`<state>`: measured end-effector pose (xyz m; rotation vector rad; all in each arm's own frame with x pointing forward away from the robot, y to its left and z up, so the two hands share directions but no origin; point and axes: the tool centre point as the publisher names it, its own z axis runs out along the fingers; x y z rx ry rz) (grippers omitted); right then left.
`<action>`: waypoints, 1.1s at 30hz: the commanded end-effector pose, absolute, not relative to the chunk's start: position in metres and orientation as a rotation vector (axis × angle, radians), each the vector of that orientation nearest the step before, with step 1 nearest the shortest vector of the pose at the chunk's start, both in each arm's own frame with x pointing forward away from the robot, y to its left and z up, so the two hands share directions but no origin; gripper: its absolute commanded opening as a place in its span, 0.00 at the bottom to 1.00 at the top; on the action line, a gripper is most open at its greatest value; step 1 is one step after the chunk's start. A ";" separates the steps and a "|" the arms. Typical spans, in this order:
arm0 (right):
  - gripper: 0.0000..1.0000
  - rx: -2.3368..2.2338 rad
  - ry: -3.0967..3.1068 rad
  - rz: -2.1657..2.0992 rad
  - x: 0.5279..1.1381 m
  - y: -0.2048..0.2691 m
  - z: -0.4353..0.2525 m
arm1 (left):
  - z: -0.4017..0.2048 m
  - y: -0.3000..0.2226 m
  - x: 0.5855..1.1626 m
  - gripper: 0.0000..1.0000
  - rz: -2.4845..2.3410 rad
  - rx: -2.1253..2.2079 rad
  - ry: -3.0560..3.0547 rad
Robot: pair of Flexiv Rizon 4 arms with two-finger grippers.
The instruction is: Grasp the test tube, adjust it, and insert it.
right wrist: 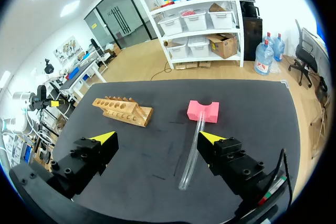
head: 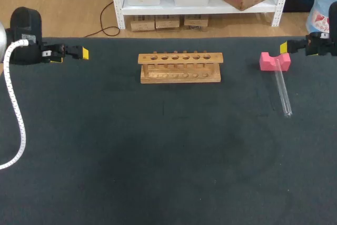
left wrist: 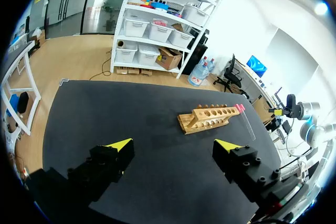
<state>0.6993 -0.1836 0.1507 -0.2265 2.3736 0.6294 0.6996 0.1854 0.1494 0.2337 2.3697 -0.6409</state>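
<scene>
Right end effector (head: 284,48) partly cropped.

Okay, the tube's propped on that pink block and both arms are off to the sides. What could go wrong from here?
1. The clear test tube rests one end on the pink block; an off-centre pinch by the open right end effector could roll it off.
2. It lies nearly flat while the holes of the wooden rack face up, so it may slip while being turned upright.
3. A tilted tube could catch a hole's rim.
</scene>
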 end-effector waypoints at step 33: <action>1.00 -0.229 2.373 0.632 0.700 -0.184 0.150 | 0.174 0.228 0.698 1.00 -0.818 1.107 1.854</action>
